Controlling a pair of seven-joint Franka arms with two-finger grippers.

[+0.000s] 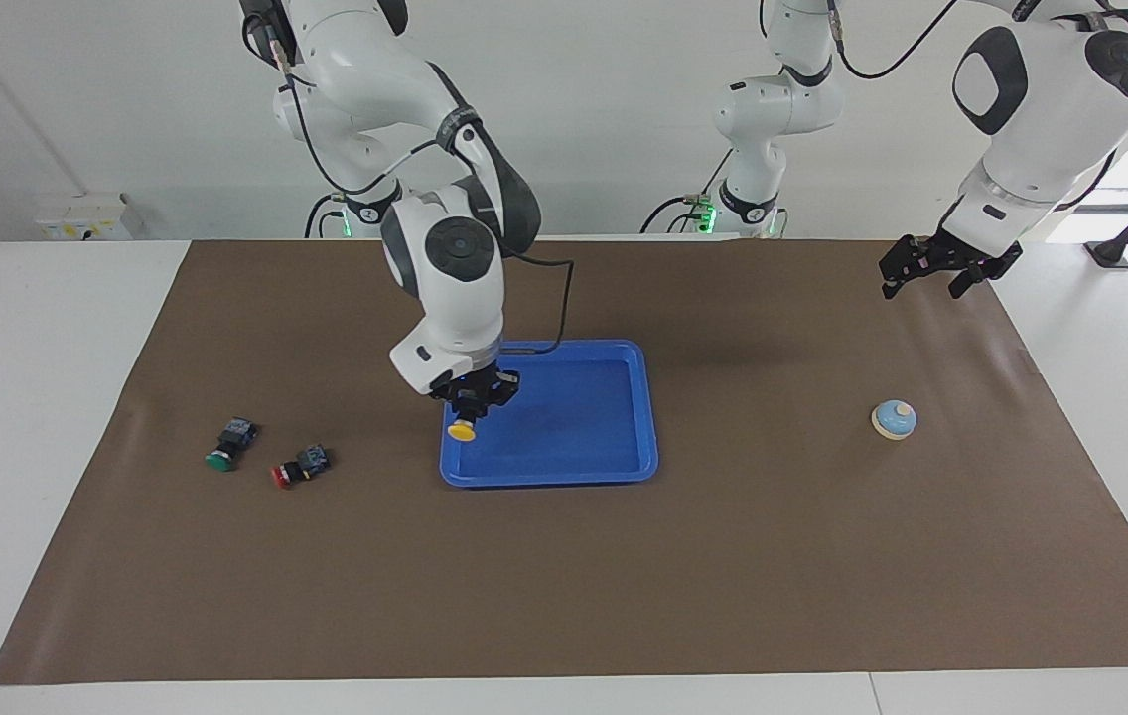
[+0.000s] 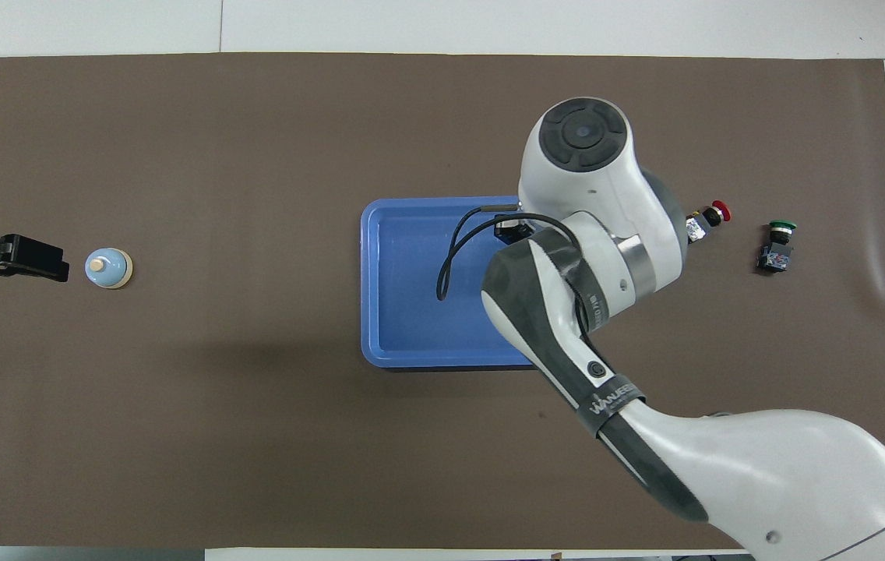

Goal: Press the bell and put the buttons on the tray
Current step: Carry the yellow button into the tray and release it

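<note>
Right pincer [image 1: 474,404] holds the yellow button [image 1: 463,429] over the tray [image 1: 624,467].

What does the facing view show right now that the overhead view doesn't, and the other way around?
Only the facing view shows the yellow button, held in the right claw above the tray's end toward the right arm; overhead, the arm's wrist covers both.

Only the overhead view shows the left claw from above, in line with the bell.

Both show the tray, the bell, the red button and the green button on the mat, and the waiting left claw.
</note>
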